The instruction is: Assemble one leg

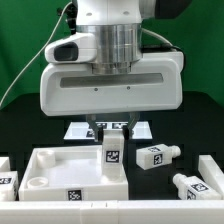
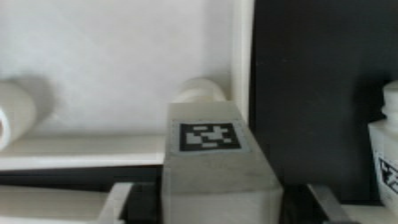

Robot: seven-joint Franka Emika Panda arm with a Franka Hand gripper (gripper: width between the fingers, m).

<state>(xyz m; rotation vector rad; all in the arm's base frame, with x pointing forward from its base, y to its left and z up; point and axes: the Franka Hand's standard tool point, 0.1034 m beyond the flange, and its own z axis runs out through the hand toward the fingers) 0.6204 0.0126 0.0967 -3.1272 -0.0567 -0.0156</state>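
Starting at the exterior view's left, you have a spare leg [image 1: 6, 178] at the picture's edge, then the tabletop [image 1: 45, 157] lying rim up. At the tabletop's corner toward the exterior view's right stands the leg [image 1: 111, 152], upright with its tag facing the camera. The gripper [image 1: 111, 130] hangs straight above it, reaching down to its top. Behind them lies the marker board [image 1: 75, 129]. Further right, a second loose leg [image 1: 155, 155] and a third loose leg [image 1: 195, 183] lie on the table, apart from the work.

In the wrist view the fingers [image 2: 135, 205] flank the leg closely, narrowed to its width. Thin dark slivers show on each side, though the fingers do clamp it.

You appear to be seating this leg in the tabletop's corner; its peg end is hidden, so how deep it sits is unclear. The next move likely calls for a firm hold, the leg kept plumb, and a steady twist or press downward.
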